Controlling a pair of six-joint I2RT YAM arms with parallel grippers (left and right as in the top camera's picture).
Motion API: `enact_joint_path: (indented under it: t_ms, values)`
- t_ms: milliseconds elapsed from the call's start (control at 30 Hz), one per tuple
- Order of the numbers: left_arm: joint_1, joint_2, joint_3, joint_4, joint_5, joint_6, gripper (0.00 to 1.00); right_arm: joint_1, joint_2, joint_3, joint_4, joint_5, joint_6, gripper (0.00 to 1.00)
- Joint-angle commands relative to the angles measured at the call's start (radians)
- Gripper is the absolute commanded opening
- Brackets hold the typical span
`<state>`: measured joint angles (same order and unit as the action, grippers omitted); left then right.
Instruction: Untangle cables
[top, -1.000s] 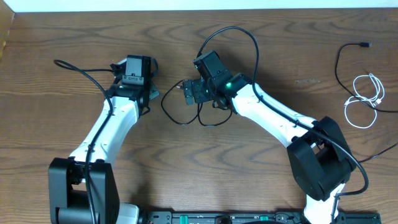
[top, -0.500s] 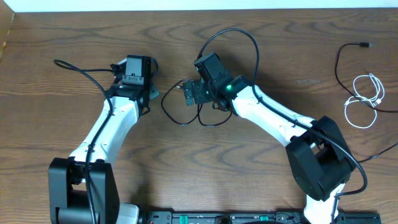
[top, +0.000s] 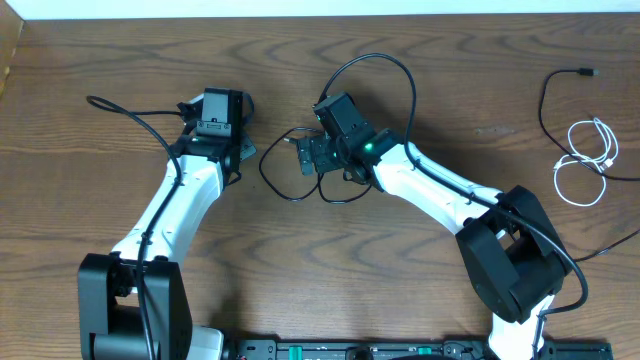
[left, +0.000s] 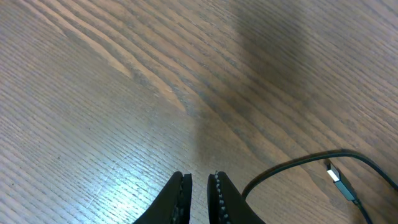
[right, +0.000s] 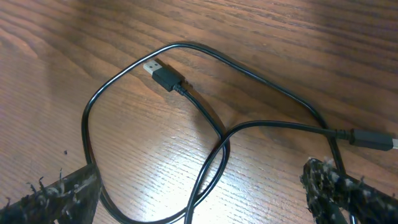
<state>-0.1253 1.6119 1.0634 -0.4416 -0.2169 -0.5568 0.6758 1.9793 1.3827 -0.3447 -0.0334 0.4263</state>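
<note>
The right pincer (right: 202, 190) stands spread wide, its two frayed dark fingertips apart at the lower corners of the right wrist view, pinching nothing. Below and between them lies a thin black cable (right: 202, 111) on the brown wood-grain table (top: 300, 260). The cord curls into a loop that crosses over itself near the middle. One flat black plug with a silver tip (right: 163, 73) lies inside the loop at 11 o'clock from the crossing. The other plug end (right: 373, 140) rests at 3 o'clock, close to the right-hand fingertip.

The left pincer (left: 199, 190) is pressed together, only a slit showing between its fingers, with nothing caught in it. It hovers over bare wood at 9 o'clock from the right pincer. A stretch of the same black cable and a small plug (left: 336, 174) lie at 3 o'clock from its tips, near but not touching.

Well apart, at 3 o'clock from the right pincer near the table's far right side, a short white cable (top: 583, 160) lies coiled in loose loops. A second thin black cable (top: 542, 108) curves past it at 11 o'clock, its plug pointing toward the edge.
</note>
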Motion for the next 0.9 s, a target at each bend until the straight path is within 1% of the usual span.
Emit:
enact_joint_path:
  t_ms: [0,67,133,167,267,333,767,867]
  values:
    - [0.000,0.004,-0.013,-0.001,-0.027,-0.006,0.16,0.006,0.003,-0.011,0.003,0.009,0.007,0.99]
    - [0.000,0.004,-0.013,-0.001,-0.027,-0.006,0.15,0.006,0.003,-0.011,0.005,0.009,0.007,0.99]
    - [0.000,0.004,-0.013,-0.001,-0.027,-0.005,0.17,0.006,0.003,-0.011,0.013,0.008,0.006,0.99]
    - [0.000,0.004,-0.013,-0.001,-0.027,-0.006,0.23,0.006,0.003,-0.011,0.013,0.024,-0.002,0.99]
    - [0.000,0.004,-0.013,-0.001,-0.027,-0.006,0.25,0.005,0.003,-0.011,0.012,0.187,-0.091,0.99]
    - [0.000,0.004,-0.013,-0.001,-0.027,-0.006,0.25,0.005,0.003,-0.011,0.012,0.237,-0.094,0.99]
    - [0.000,0.004,-0.013,-0.001,-0.026,-0.006,0.24,0.006,0.003,-0.011,0.012,0.237,-0.094,0.99]
    - [0.000,0.004,-0.013,0.000,0.009,-0.005,0.25,0.006,0.003,-0.011,0.012,0.237,-0.094,0.99]
